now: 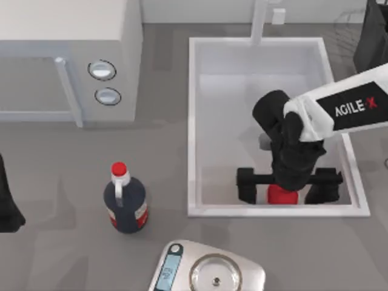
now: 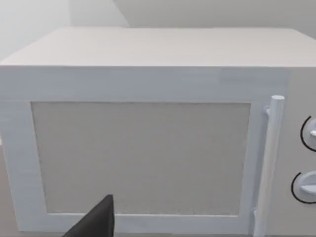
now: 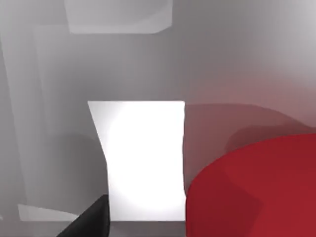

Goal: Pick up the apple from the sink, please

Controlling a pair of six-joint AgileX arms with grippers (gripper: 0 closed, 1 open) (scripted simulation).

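The right gripper (image 1: 283,185) is down inside the sink (image 1: 193,121), at the near end of the basin, its two black fingers spread wide apart. The apple (image 1: 282,195) sits directly under it, between the fingers, on the pale grey floor close to the near wall; whether a finger touches it I cannot tell. The white forearm crosses the sink's right rim and the black wrist covers most of the fruit from above.

The right wrist view gives what that hides: the apple (image 3: 254,190) close up, red and rounded, with a bright patch of light beside it.

Out to the gripper's left, on the table, stand a dark bottle (image 1: 124,203) with a red cap, a kitchen scale (image 1: 209,270) and a white microwave (image 1: 66,57).

The left arm sits parked at the table's left edge. Its wrist camera faces the microwave door (image 2: 140,158), handle (image 2: 269,163) and two knobs; one dark fingertip (image 2: 98,222) shows, so I cannot tell its opening.
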